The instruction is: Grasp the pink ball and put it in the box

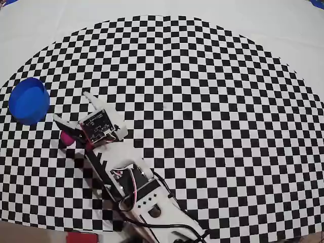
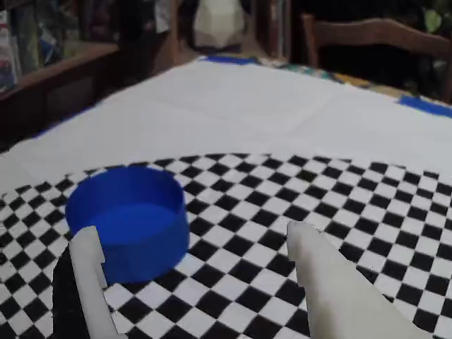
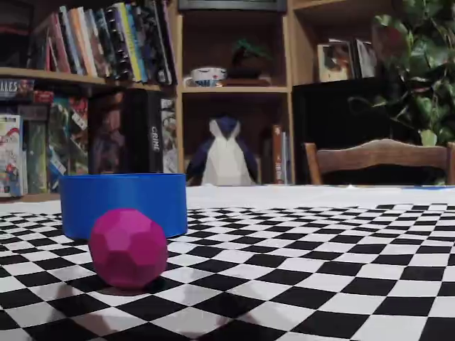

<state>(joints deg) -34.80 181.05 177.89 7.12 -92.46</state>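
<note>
The pink ball (image 1: pixel 65 137) (image 3: pixel 128 247) rests on the checkered mat, a short way from the round blue box (image 1: pixel 29 100) (image 3: pixel 122 202), which stands upright. In the overhead view my gripper (image 1: pixel 71 106) is open and points toward the box. The ball lies well below the black finger (image 1: pixel 68 126), which partly covers it. In the wrist view my gripper (image 2: pixel 191 230) has only checkered mat between its fingers. The box (image 2: pixel 127 219) is just ahead on the left there, and the ball is out of sight.
The checkered mat (image 1: pixel 202 101) lies on a white cloth (image 1: pixel 283 30). The arm's body (image 1: pixel 147 197) enters from the bottom edge of the overhead view. A chair (image 3: pixel 380 160) and bookshelves (image 3: pixel 92 78) stand beyond the table.
</note>
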